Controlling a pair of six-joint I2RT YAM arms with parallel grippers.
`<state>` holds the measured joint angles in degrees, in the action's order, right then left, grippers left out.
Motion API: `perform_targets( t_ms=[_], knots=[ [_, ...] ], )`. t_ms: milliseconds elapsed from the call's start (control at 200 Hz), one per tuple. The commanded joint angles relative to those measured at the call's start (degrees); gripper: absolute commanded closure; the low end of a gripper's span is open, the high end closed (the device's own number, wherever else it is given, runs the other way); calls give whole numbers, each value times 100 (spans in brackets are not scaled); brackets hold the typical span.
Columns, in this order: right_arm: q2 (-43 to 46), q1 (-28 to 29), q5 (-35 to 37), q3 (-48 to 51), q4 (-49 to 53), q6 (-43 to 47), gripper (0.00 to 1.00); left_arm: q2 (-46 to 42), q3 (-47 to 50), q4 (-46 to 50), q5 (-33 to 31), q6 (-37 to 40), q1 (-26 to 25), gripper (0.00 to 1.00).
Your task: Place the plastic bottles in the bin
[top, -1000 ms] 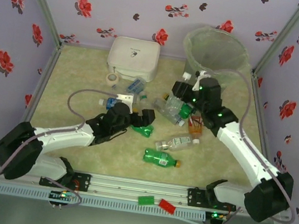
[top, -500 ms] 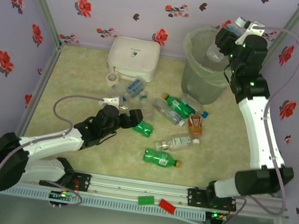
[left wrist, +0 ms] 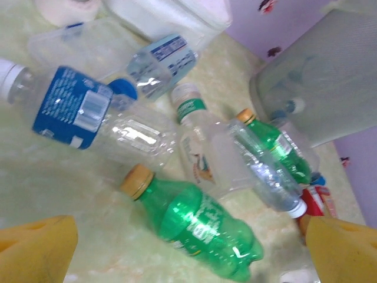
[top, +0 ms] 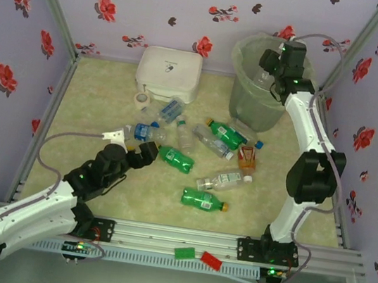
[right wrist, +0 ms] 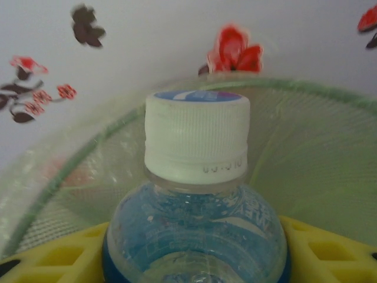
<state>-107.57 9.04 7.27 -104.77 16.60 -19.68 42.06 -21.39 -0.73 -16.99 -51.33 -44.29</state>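
The right gripper clasps a clear white-capped bottle over the mouth of the bin at the far right, so it need only drop, while the left gripper gapes beside a green bottle lying just to its right.

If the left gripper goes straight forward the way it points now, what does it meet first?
Probably the green bottle with the yellow cap, lying straight ahead of the left gripper and its open jaws; the exact depth is unclear.
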Motion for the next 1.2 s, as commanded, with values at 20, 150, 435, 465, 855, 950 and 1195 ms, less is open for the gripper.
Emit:
perform_targets(
  t_ms=[20,150,435,465,855,950,1195],
  knots=[
    [-257,6,-57,-672,401,-143,19,18,-23,391,-238,23,126,0],
    [-395,9,-110,-1115,706,-151,1,10,126,582,-57,-623,689,0],
    [410,30,-524,-1001,884,-126,0,-581,674,201,102,-862,1303,0],
    [549,57,-557,-900,888,-145,0,-573,692,209,101,-967,1368,0],
    [2715,1348,329,1978,387,288,0,846,-134,-147,135,-1391,1598,0],
    [3012,1656,349,2549,378,110,0,1449,-608,15,139,-1669,1604,0],
    [3308,2427,450,3503,357,-134,0,2768,-1803,941,84,-2874,1626,0]
  ],
)
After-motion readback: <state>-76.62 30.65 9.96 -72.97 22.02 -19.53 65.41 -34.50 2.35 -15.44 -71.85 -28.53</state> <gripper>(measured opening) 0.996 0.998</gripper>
